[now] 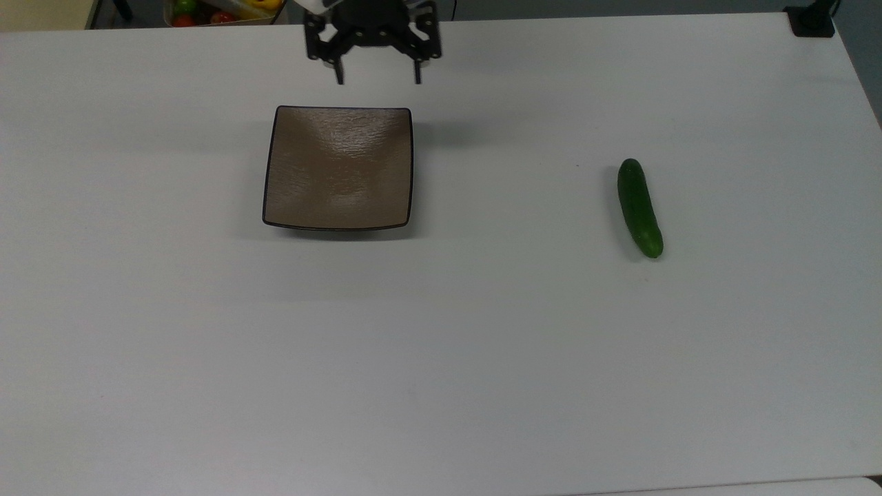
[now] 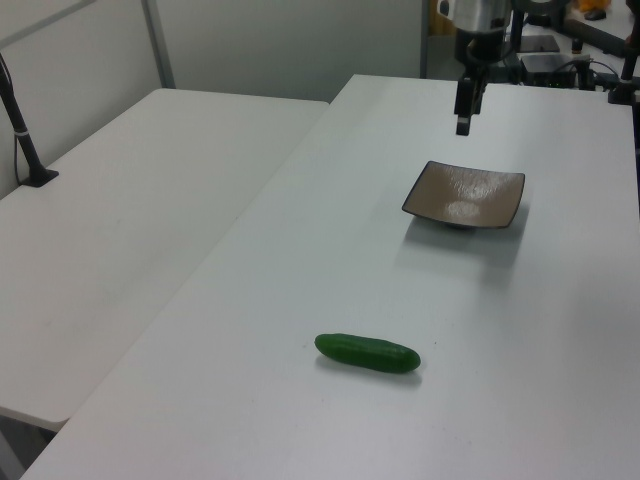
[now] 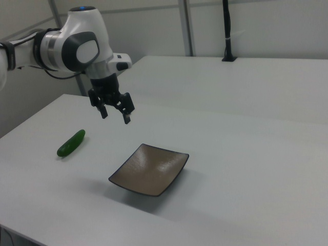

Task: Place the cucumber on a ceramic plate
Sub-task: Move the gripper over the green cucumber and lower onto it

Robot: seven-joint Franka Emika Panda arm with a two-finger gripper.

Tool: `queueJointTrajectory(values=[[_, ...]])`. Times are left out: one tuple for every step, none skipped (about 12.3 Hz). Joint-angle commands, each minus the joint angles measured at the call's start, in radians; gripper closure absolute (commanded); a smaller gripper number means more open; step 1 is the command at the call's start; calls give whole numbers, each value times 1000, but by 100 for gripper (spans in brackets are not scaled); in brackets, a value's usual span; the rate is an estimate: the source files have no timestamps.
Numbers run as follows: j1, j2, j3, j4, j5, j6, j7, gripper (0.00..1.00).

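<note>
A short dark green cucumber (image 1: 639,207) (image 2: 367,353) (image 3: 71,143) lies flat on the white table, far off to the top view's right of the plate. The square brown plate (image 1: 337,167) (image 2: 464,195) (image 3: 149,169) with its thin black rim has nothing on it. My gripper (image 1: 378,79) (image 2: 463,124) (image 3: 115,118) hangs open in the air just beyond the plate's far edge, fingers pointing down and spread wide, holding nothing. It is well apart from the cucumber.
A box of colourful produce (image 1: 220,9) sits past the table's far edge at the top view's upper left. A black post base (image 1: 813,21) stands at the far right corner. A second white table (image 2: 130,200) adjoins, with a black pole (image 2: 20,120).
</note>
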Motion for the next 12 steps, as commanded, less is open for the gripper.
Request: queueJointTrajectory(values=[[33,22,51,48,79,17,80,0],[34,32,90,59,83,41,149,0],[36,45,124,63,83,88,213,0],[49,68,155,63,83,134,265,0],[86,85,158,63,82,171,304,0],[123,113,158,63,82,211,335,0],[158,145,160,65,67,248,376,0],[192,179,160,71,59,269,407,0],[218,220,160,88,48,286,424,0],[235,263,160,120,34,288,451,0],[253,306,161,141,-5,288,470,0],[276,341,163,161,-36,290,505,0]])
